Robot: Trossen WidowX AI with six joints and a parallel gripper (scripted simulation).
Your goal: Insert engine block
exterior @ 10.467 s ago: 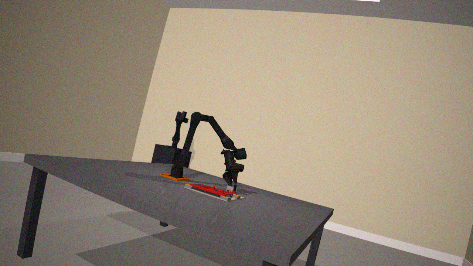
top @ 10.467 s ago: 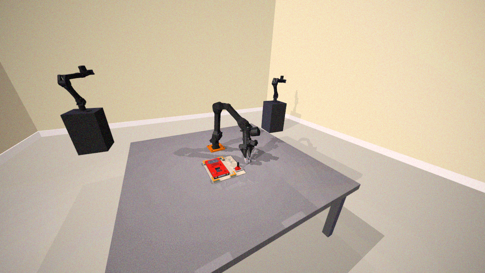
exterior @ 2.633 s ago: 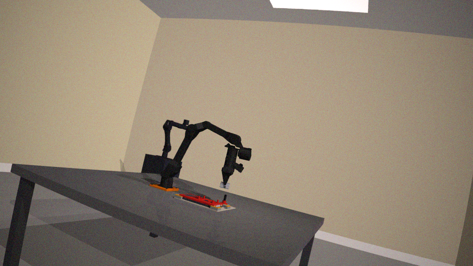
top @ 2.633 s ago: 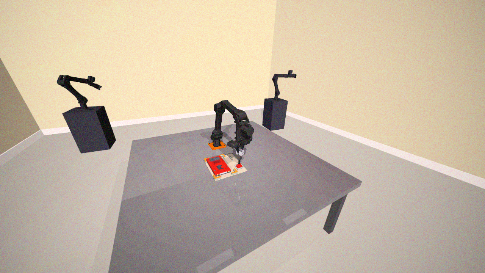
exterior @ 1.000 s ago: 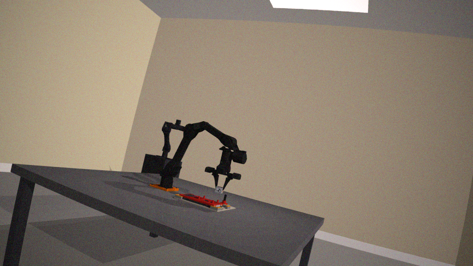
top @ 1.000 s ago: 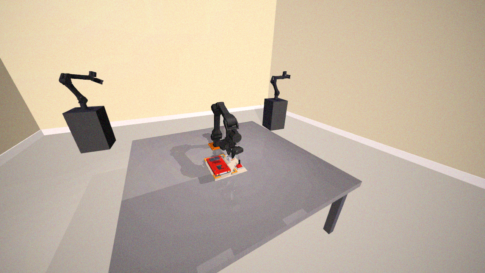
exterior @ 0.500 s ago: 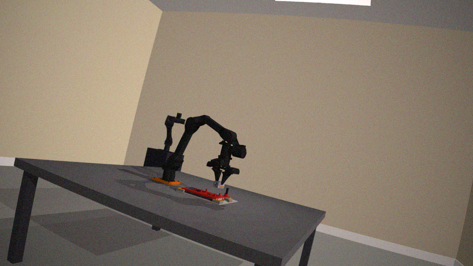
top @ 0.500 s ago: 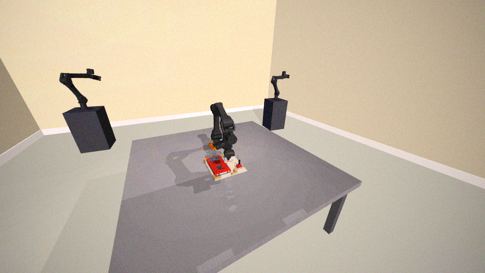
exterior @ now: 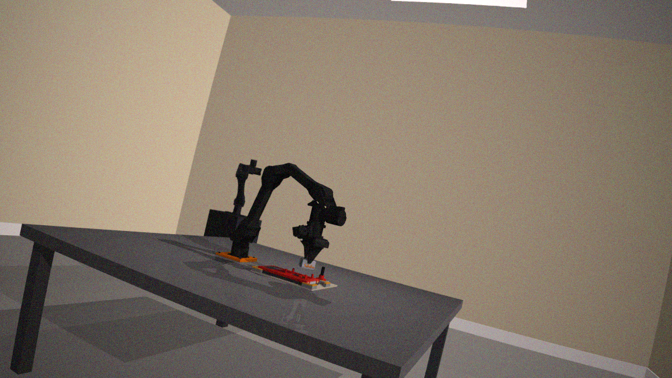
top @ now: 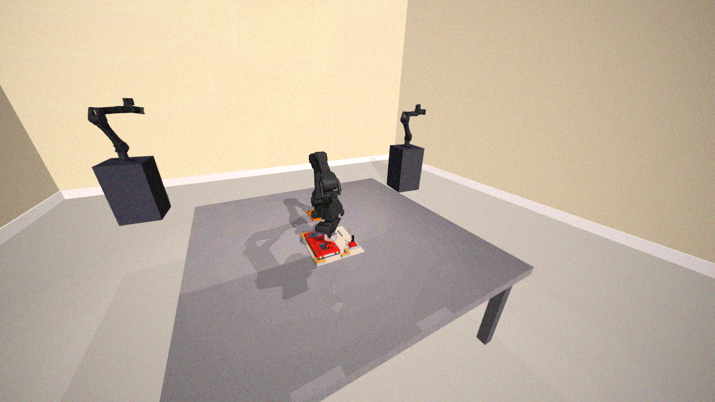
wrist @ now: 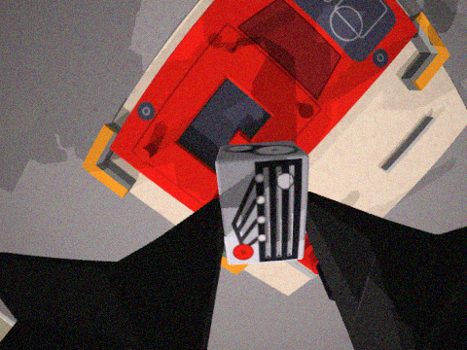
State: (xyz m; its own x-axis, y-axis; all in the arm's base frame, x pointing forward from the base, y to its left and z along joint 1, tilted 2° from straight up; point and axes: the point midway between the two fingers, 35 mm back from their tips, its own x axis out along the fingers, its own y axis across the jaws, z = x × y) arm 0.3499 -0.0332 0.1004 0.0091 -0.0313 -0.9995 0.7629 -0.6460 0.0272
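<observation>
The engine block [top: 330, 237] [exterior: 308, 264] [wrist: 263, 214] is a grey-white box with black stripes and a red dot on top. My gripper [top: 332, 234] [exterior: 308, 260] [wrist: 263, 205] is shut on it and holds it above the car body. The red car body [top: 311, 242] [exterior: 282, 272] [wrist: 195, 78] lies on a cream board [top: 357, 249] [exterior: 332, 283] [wrist: 350, 175]. In the wrist view its dark opening [wrist: 224, 114] shows ahead of the block, turned diagonally to it, with a red rib at the near edge, partly beside the block's front. The slot side cannot be made out.
Orange corner brackets [wrist: 97, 155] [wrist: 434, 65] stand around the car body. A red part [top: 352, 244] with an upright black knob [top: 352, 238] [exterior: 322, 271] is on the board beside the car. Two other arms stand on dark pedestals [top: 130, 192] [top: 405, 168] beyond the table.
</observation>
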